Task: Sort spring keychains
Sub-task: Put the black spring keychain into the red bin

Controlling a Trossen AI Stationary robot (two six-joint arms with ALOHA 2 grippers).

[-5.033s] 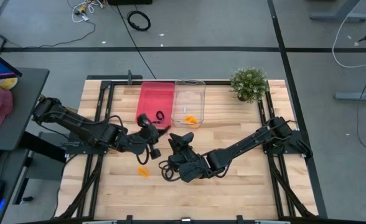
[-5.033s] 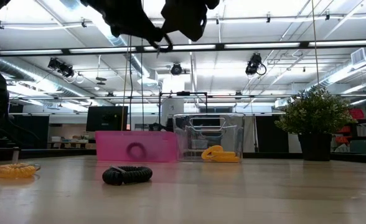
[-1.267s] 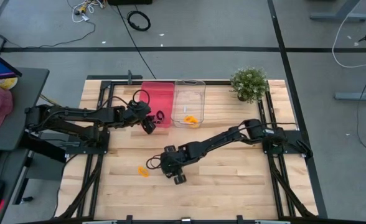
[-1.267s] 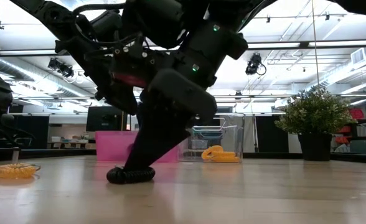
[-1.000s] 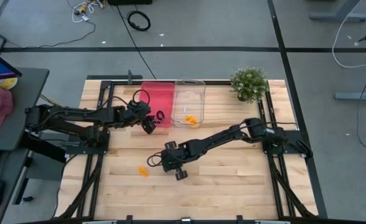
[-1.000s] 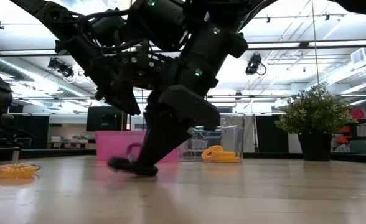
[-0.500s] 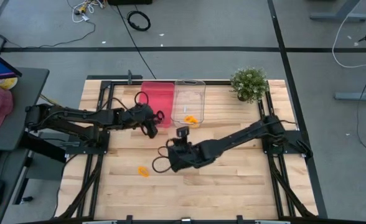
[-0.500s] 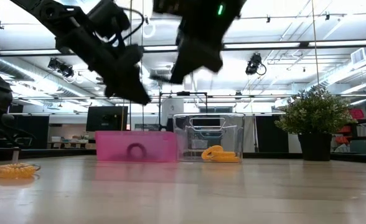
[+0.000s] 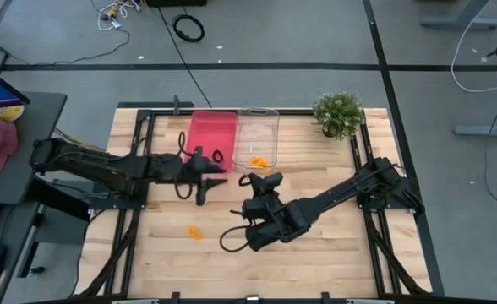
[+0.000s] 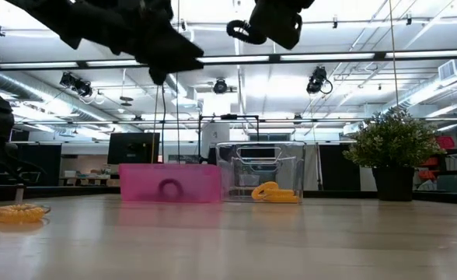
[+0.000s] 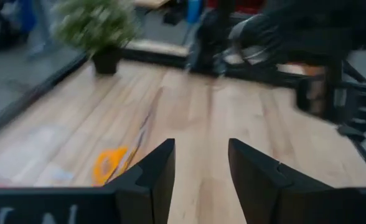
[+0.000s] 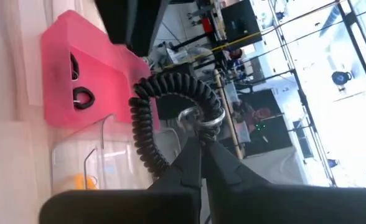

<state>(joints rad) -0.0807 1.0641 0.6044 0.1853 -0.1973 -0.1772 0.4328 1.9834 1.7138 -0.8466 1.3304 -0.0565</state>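
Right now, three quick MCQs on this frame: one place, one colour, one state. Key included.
1. Where is the loose orange keychain?
A. in the pink bin
B. on the table, near the front left
C. by the plant

2. What colour is the keychain in the right gripper?
A. black
B. orange
C. pink

3. How is the left gripper?
A. shut on a keychain
B. open, empty
C. inside the clear bin

Key: 1 B, it lies on bare wood away from the bins. 2 A, the black keychain hangs from the closed fingers. 3 B, there is a clear gap between its fingers.
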